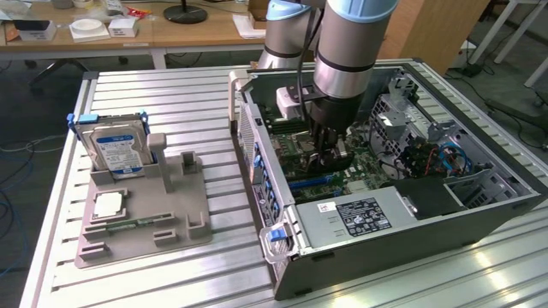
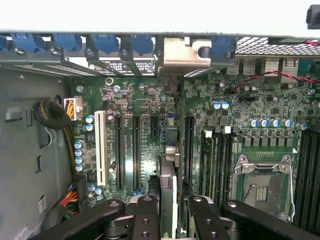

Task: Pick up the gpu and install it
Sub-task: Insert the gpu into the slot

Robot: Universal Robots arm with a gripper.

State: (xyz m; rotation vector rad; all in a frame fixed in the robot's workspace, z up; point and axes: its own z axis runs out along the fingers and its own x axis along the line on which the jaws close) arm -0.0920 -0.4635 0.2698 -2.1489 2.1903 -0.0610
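Gripper (image 2: 169, 212) is down inside the open PC case (image 1: 479, 221), fingers (image 2: 144, 220) closed narrow on the gpu (image 2: 168, 185), which is held edge-on between the pads, so only its thin top edge and the metal bracket (image 2: 186, 51) at the far end show in the wrist view. Card's long axis runs straight out from the gripper toward the rear slot wall of the case, parallel to the expansion slots (image 2: 136, 152) on the motherboard (image 2: 250, 125). The card hangs directly below the gripper, over the gap between the black slots; the white slot (image 2: 100, 147) sits off to one side, the CPU socket (image 2: 262, 182) to the other. Key relation: card edge vs. slot directly beneath; can't tell if it is seated, touching, or just above, since the card's lower edge is hidden by the card itself and the fingers. In the exterior view the arm (image 1: 347, 54) blocks the card almost fully. Hard drive (image 1: 115, 144) sits in the grey holder tray (image 1: 171, 218) outside the case, well away from the gripper.
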